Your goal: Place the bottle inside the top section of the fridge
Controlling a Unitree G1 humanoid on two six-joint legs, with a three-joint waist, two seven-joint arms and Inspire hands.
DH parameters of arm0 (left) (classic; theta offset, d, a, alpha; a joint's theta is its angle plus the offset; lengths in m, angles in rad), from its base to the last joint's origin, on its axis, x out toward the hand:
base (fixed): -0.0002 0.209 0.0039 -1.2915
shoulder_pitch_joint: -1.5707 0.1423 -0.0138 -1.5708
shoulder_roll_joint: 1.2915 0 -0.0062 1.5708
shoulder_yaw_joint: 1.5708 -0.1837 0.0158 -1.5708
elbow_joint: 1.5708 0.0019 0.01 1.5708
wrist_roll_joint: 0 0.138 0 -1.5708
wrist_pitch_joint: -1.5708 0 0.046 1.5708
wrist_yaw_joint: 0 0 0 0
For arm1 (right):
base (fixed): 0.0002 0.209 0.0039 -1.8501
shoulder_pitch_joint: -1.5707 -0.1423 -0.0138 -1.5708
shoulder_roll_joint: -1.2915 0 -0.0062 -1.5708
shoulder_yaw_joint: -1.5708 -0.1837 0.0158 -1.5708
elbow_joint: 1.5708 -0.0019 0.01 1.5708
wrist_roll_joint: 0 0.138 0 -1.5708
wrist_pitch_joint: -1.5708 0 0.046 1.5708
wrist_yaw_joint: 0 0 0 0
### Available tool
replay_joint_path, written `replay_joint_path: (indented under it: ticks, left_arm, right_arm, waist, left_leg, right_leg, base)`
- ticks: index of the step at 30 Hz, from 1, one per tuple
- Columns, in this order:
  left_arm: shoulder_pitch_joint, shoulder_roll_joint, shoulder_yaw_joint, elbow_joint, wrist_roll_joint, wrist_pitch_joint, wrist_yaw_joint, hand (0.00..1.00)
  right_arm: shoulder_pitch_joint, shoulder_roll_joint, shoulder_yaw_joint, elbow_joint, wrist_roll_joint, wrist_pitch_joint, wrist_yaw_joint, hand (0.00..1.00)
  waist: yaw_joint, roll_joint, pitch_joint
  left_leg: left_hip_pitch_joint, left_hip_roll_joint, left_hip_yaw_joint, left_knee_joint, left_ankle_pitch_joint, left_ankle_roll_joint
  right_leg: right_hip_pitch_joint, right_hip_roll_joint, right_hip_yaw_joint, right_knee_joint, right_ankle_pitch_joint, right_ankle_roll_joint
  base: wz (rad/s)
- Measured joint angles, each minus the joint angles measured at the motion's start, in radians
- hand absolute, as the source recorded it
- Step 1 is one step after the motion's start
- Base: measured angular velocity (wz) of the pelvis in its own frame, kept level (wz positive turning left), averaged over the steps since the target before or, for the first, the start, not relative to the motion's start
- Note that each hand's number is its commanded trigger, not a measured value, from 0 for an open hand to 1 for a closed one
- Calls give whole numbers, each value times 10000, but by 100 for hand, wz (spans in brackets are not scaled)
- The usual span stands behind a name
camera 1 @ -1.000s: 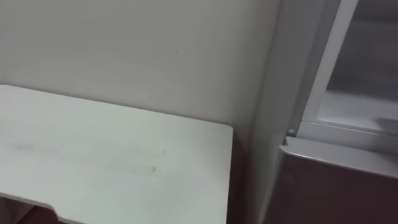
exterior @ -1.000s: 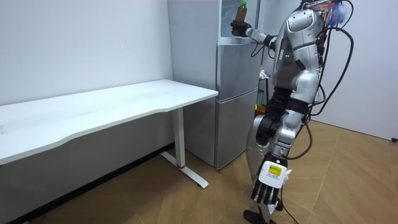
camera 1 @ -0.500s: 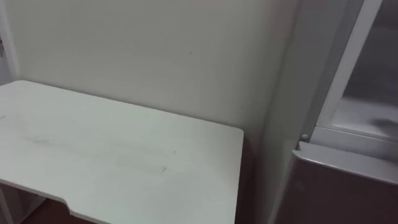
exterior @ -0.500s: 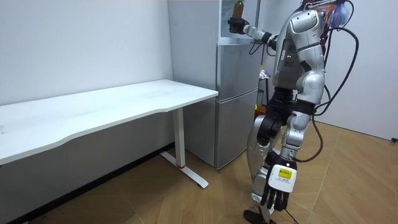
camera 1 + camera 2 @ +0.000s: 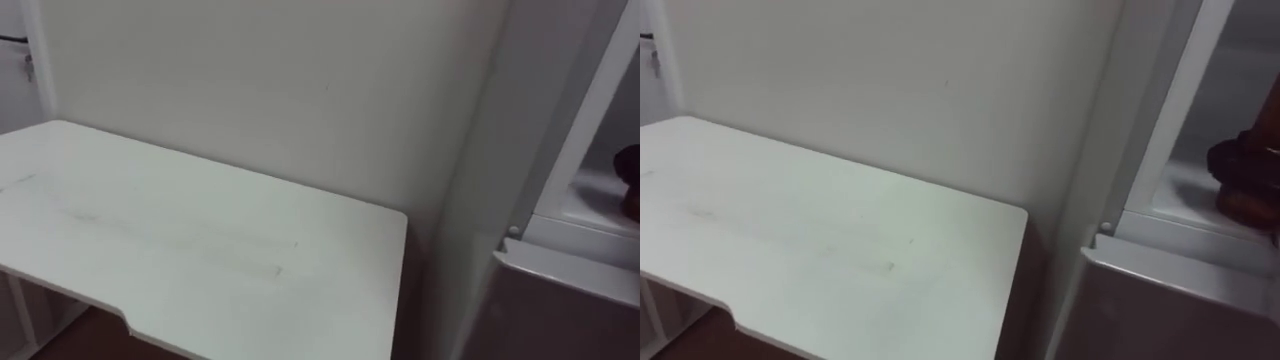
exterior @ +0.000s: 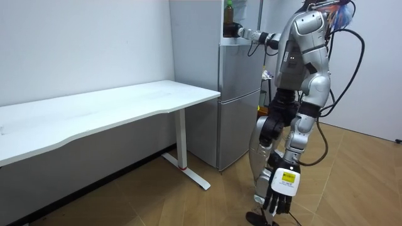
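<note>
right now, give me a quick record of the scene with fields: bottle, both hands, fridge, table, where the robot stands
bottle: dark greenish bottle, upright at the mouth of the open upper compartment
holding: right hand, held up at that compartment, fingers curled round the bottle's lower part
idle: left hand, hangs low by the leg, fingers relaxed, holds nothing
fridge: tall grey fridge, upper compartment open, lower door shut
table: long white table, beside the fridge along the wall
robot: stands upright in front of the fridge
bottle resting on shelf: cannot tell

Tabletop [image 6: 125,103] smooth matt white — fridge [image 6: 239,94] satin grey metal — floor [image 6: 352,182] lightly glossy wood.
</note>
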Motion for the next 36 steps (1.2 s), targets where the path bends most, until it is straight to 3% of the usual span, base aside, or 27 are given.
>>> replay_joint_path:
  ticks: [3,13,16,25,36]
  left_arm:
    - [-24,1,-14,66,1,27,1,0]
    - [10,5,-224,138,-117,324,-54,0]
    - [13,18,-387,73,-141,324,-67,0]
    - [7,34,-404,-43,-215,309,-73,0]
    - [9,32,-402,-22,-585,239,-86,0]
  right_arm:
    - [-31,1,125,-3,4,-18,259,100]
    - [-484,1,210,858,-74,-436,350,100]
    - [-767,0,390,1297,-60,-582,387,2]
    - [-897,4,487,1576,47,-759,405,0]
    - [-896,4,483,1566,82,-866,484,0]
  waist:
    - [46,-3,7]
    - [372,283,13]
    - [420,335,15]
    - [540,339,13]
    - [503,324,13]
  left_leg:
    - [-72,-6,-104,28,-2,0]
    - [-437,-39,-507,399,12,-45]
    - [-604,-46,-511,604,24,-67]
    - [-627,8,-487,631,77,-149]
    - [-592,11,-446,555,83,-151]
  right_leg:
    - [4,-18,-160,-2,0,0]
    - [-31,-93,-555,5,29,-47]
    - [-96,-59,-576,-119,54,-94]
    - [-145,4,-627,-155,98,-200]
    - [-173,10,-513,-161,104,-194]
  base:
    - [12]
    - [12]
    - [0]
    - [0]
    - [-1]
